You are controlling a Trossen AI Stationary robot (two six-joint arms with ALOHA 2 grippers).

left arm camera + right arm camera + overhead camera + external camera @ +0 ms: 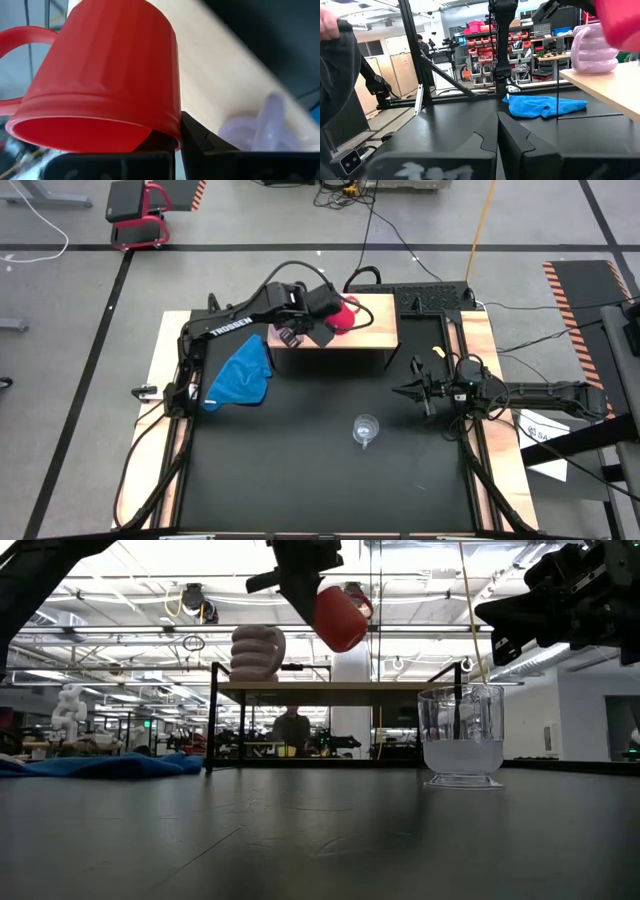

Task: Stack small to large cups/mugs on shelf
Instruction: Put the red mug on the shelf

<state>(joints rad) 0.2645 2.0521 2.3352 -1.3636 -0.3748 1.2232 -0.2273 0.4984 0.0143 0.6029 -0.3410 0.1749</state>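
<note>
I have the left gripper clamped on the rim of the red mug, holding it tilted in the air above the shelf, seemingly to nest it in the lilac-pink mug standing there. The glass cup waits on the table; the right gripper idles closed nearby.

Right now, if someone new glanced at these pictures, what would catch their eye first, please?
Most striking is the red mug, tilted and held in the air by the left gripper above the shelf, near the lilac-pink mug standing on it. Next, the clear glass cup stands alone on the black table, while the right gripper waits shut near the table's right side.
</note>
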